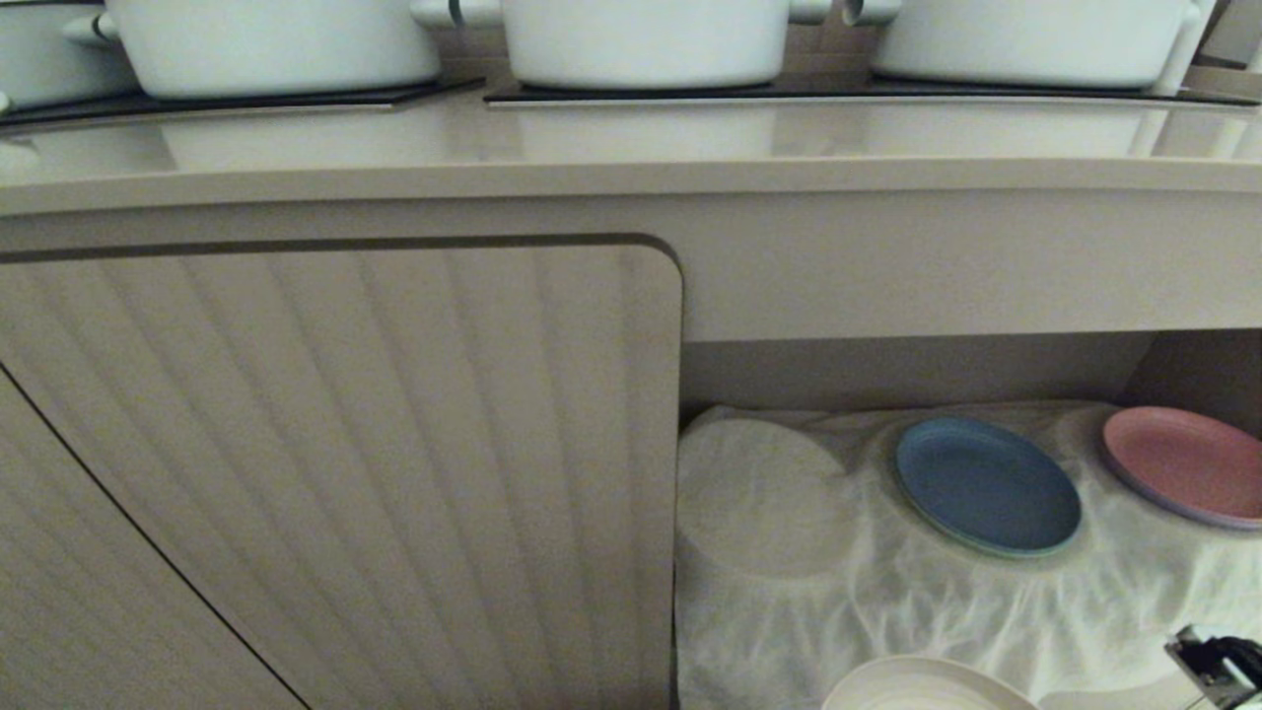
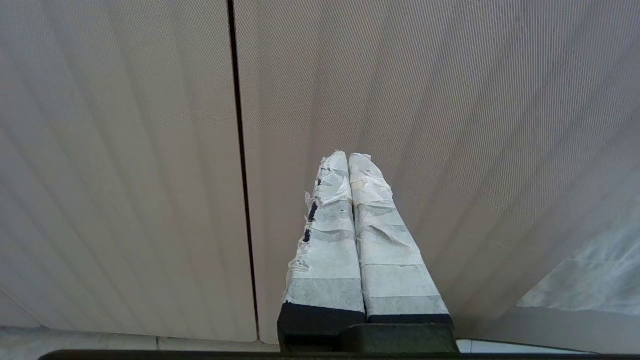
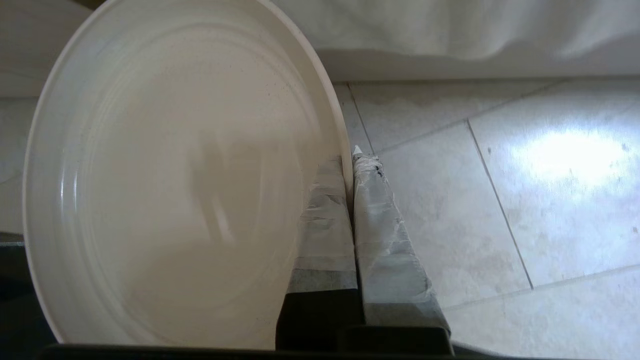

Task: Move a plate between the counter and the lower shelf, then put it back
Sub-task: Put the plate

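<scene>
Head view faces counter (image 1: 631, 148); right wrist close on plate (image 3: 170, 185), shared.

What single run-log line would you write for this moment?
right gripper: shut on plate rim, below lower shelf front | left gripper: shut, empty, facing cabinet door | counter: pots only

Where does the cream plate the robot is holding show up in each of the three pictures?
Head view: the plate peeks in at the bottom edge, right of centre, below the blue plate.
Left wrist view: not in it; mostly cabinet doors and the shut left end effector.
Right wrist view: it fills the left half, its rim pinched by the right end effector.
Shared landmark: the white cloth.
</scene>
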You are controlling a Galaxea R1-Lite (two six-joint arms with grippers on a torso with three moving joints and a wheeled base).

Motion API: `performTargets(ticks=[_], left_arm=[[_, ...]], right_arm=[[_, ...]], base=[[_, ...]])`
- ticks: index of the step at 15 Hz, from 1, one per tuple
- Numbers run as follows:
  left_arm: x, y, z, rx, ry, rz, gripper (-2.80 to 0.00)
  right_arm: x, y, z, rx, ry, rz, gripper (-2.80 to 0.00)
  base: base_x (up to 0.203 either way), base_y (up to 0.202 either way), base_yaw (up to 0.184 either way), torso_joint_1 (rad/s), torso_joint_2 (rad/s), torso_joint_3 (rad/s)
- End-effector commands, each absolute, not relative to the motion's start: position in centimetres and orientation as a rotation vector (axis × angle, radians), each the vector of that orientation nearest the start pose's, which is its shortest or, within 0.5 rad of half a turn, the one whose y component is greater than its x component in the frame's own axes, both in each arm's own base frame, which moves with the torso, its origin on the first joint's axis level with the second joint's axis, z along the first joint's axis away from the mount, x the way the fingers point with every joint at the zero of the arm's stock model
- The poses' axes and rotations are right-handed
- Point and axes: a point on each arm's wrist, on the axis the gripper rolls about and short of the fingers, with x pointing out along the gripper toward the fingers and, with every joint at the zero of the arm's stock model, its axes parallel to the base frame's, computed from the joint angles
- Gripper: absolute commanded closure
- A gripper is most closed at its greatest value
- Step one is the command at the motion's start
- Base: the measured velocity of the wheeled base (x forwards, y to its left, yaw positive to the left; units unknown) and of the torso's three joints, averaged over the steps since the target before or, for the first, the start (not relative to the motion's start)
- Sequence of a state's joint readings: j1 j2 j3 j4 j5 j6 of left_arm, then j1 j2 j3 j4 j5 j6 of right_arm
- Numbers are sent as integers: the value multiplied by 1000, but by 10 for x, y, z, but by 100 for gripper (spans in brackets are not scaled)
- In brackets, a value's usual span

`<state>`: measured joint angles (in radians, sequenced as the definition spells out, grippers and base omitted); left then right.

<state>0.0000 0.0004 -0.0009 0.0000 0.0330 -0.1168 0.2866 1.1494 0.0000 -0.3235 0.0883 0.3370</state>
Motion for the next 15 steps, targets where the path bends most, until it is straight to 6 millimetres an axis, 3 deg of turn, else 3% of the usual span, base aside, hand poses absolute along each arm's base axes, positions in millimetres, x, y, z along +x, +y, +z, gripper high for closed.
performTargets(ticks=[1, 15], left_arm=[[-23, 1, 76, -118, -2, 34, 0], [-23, 1, 76, -118, -3, 34, 0]], right_arm=[[77, 25, 73, 241, 843, 217, 0], [74, 24, 73, 248, 842, 214, 0]], base=[[0, 0, 0, 0, 0, 0], [0, 0, 0, 0, 0, 0]])
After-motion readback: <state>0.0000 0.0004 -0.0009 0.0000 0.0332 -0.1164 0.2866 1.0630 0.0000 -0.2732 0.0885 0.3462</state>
